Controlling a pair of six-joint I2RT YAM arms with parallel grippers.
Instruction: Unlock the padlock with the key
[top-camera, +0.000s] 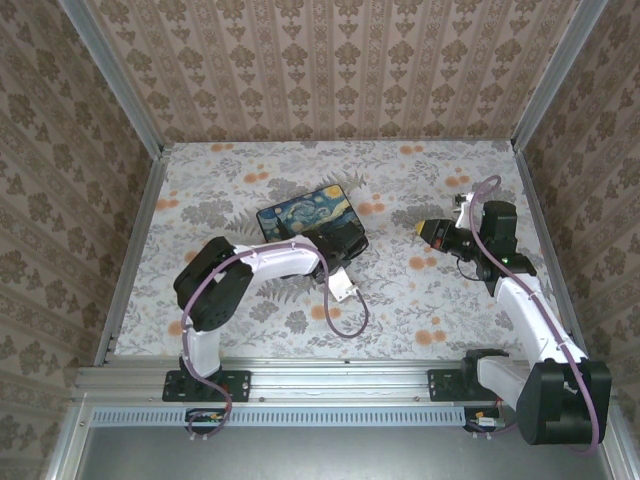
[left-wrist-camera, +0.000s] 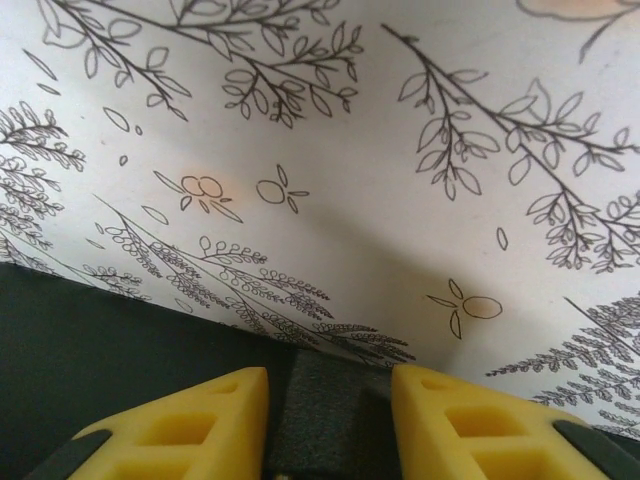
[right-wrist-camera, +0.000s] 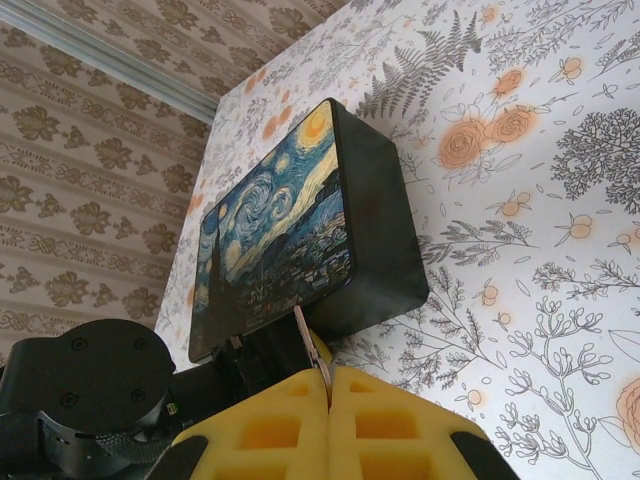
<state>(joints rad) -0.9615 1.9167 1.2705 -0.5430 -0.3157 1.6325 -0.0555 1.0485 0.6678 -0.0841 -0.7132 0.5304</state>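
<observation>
Floral table (top-camera: 230, 170). Starry-night box (top-camera: 308, 214) mid-table. Left gripper (top-camera: 345, 250) low at box's near-right corner. Pads apart, dark grey lump (left-wrist-camera: 325, 425) between them. Maybe padlock, cannot tell; whether clamped, cannot tell. Right gripper (top-camera: 432, 229) raised, well apart to right, clenched on thin metal blade, likely key (right-wrist-camera: 308, 340), pointing toward box. Judgement: key in hand; insertion and turn left to do.
</observation>
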